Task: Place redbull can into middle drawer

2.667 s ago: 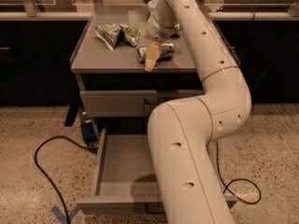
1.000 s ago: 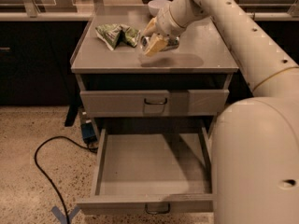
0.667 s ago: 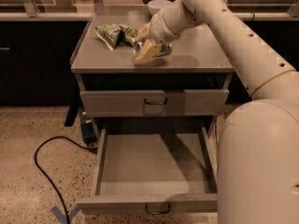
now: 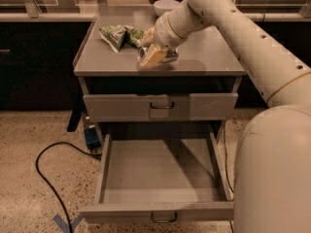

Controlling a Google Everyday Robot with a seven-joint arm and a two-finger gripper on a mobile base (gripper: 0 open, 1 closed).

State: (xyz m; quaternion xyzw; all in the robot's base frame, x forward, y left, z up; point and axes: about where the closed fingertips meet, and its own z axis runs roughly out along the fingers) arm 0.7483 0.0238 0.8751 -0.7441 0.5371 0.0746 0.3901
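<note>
Found the pincer [image 4: 152, 56] just above the tabletop [image 4: 204, 64], hard against the redbull can [image 4: 168, 57]. Judged the can to lie on its side between the pincer's jaws, long axis running roughly 9 to 3. Could not tell whether clamped on it or merely around it. Noted the middle drawer [image 4: 160, 181] pulled out at 6 o'clock, well below. Spotted a green chip bag [image 4: 119, 34] at 10 o'clock, apart.

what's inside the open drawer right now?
Only bare grey floor shows in the open drawer; nothing covers its inside, though the back is shadowed. The gripper is just above the cabinet top at the redbull can.
</note>
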